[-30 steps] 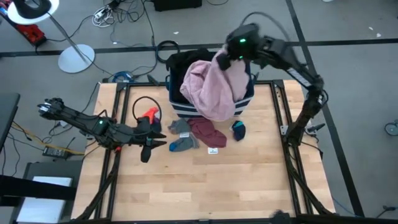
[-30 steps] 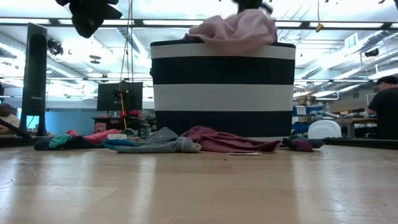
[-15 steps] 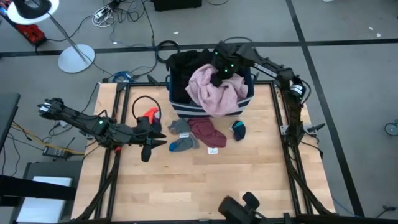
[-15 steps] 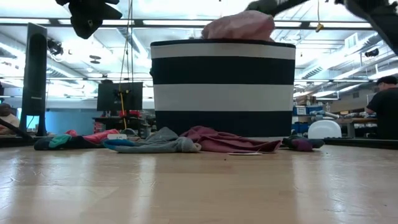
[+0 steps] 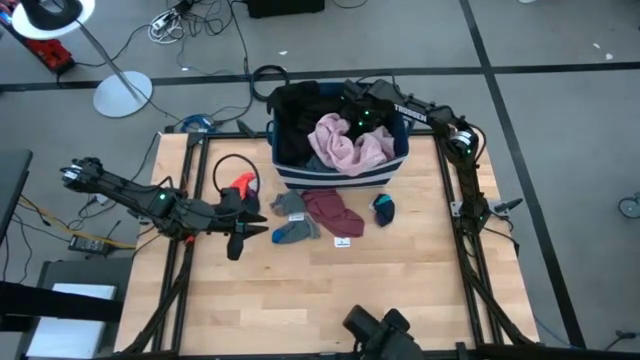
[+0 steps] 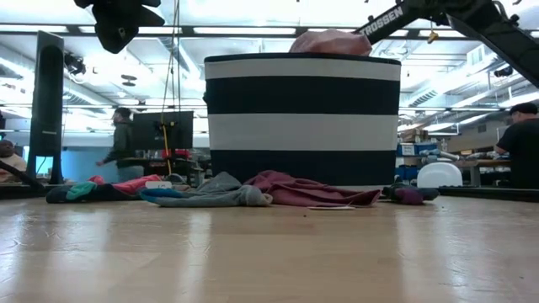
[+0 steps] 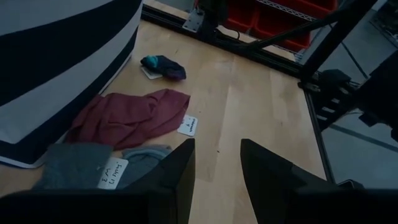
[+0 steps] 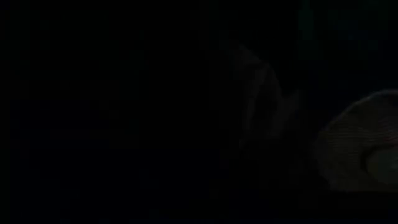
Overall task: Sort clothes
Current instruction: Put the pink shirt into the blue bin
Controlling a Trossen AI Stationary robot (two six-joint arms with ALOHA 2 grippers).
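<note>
While right hand (image 5: 357, 118) dips in bin (image 5: 290, 172), pink garment (image 5: 345, 148) lies under.

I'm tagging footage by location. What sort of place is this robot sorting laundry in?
Probably a robotics lab or workshop, not a home: a framed wooden table on grey floor with loose cables, ceiling strip lights, and a person at benches behind the striped bin.

The right gripper (image 5: 352, 112) has descended from above the bin (image 5: 290, 172) at upper centre, lowering the formerly draped pink garment (image 5: 345, 148) inside it.
</note>
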